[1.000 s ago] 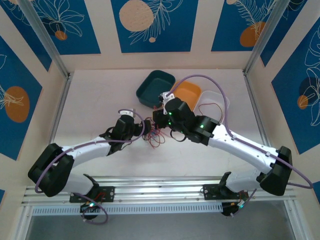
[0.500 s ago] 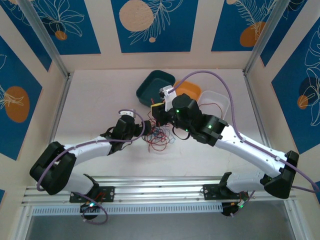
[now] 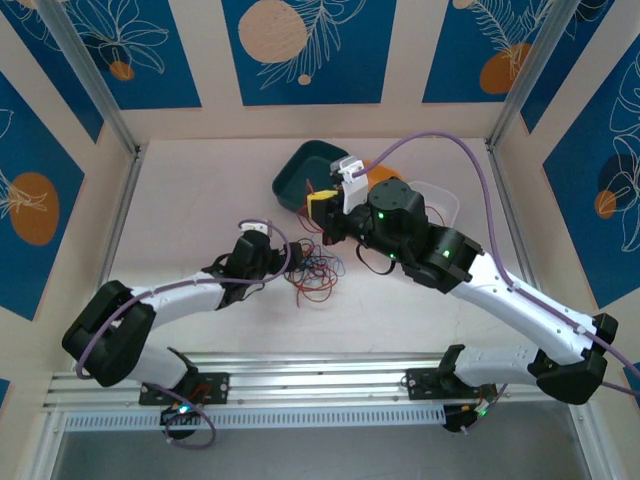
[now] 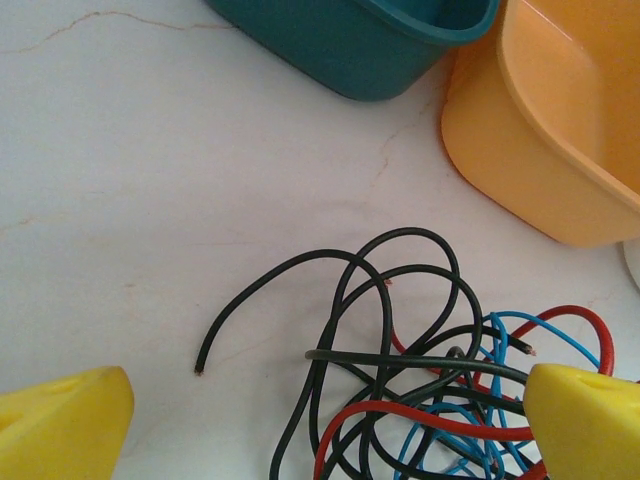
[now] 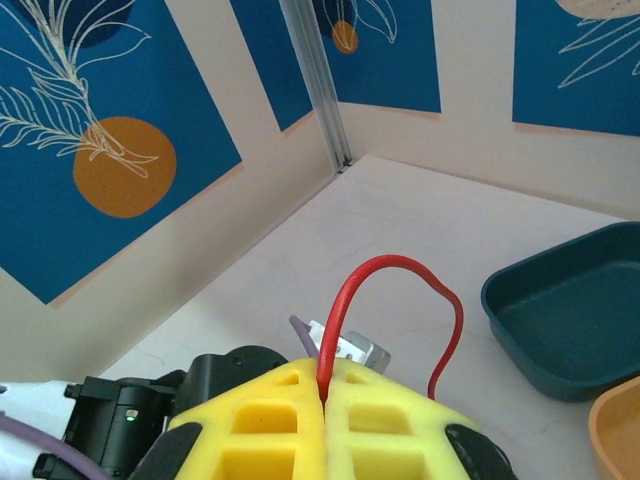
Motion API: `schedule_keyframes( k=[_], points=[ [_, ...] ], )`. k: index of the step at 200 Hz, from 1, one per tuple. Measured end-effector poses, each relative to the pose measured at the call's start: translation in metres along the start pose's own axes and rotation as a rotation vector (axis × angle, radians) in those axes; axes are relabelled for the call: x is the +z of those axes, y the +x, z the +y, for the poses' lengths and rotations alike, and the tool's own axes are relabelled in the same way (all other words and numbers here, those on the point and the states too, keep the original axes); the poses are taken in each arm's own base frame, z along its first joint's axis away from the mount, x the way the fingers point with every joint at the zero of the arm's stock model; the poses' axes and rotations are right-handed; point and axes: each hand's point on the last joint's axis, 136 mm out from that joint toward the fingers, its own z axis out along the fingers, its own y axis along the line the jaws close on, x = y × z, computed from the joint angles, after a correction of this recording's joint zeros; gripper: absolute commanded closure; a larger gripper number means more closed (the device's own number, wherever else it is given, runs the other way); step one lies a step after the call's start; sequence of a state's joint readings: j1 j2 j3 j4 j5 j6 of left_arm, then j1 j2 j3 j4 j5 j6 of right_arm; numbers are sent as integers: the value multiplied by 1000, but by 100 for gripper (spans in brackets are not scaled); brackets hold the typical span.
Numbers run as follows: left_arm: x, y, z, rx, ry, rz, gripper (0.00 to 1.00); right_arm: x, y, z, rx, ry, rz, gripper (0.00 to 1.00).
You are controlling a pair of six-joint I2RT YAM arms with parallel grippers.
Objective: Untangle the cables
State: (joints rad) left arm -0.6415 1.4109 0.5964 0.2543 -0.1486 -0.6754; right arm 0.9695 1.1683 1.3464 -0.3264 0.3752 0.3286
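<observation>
The cables point(image 3: 316, 277) lie in a loose heap of black, red and blue loops on the table point(image 3: 200, 200), near its middle and in front of the bins. The left claw point(image 3: 288, 256) sits low at the heap's left edge with its jaws spread wide and nothing between them. In the left wrist view its yellow fingertips point(image 4: 60, 420) frame the tangle point(image 4: 420, 362), the right tip lying over the red and blue strands. One black end trails out to the left on the bare table point(image 4: 150, 150). The right claw point(image 3: 322, 208) is raised above the heap's far side, just in front of the teal bin point(image 3: 310, 175). Its yellow pads point(image 5: 270, 420) are pressed together on a red cable point(image 5: 390, 259). That wire rises from the seam between the pads, arches over and drops down on the right. From above the strand is too thin to follow, so I cannot tell whether its hanging end reaches the heap. The orange bin point(image 3: 385, 180) stands just right of the teal one, and the clear bin point(image 3: 450, 203) is further right, partly behind the right arm. In the left wrist view the teal bin point(image 4: 370, 40) and the orange bin point(image 4: 540, 130) stand beyond the tangle, apart from it.
</observation>
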Motion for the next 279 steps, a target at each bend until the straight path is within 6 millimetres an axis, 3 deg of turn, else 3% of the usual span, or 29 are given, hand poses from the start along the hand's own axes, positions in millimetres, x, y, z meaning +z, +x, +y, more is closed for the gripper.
schedule_keyframes(
  k=[74,128,159,188,221,279],
  points=[
    [-3,-2,-3,5,17,-2,0,-10,-23,19,-51,-100,-84,100],
    [-39,-21,-14,63,121,-134,0,-10,-34,20,-53,-106,-132,100],
    [-50,-27,-17,98,143,-176,0,-6,-35,7,-48,-49,-125,100],
    [-49,-27,-17,109,140,-176,0,-5,-46,-26,-25,78,-114,100],
    [-46,-25,-14,109,130,-167,0,-21,-56,-88,56,280,-101,100],
    [-46,-26,-12,108,116,-172,0,-58,-23,-198,217,624,7,100]
  ],
)
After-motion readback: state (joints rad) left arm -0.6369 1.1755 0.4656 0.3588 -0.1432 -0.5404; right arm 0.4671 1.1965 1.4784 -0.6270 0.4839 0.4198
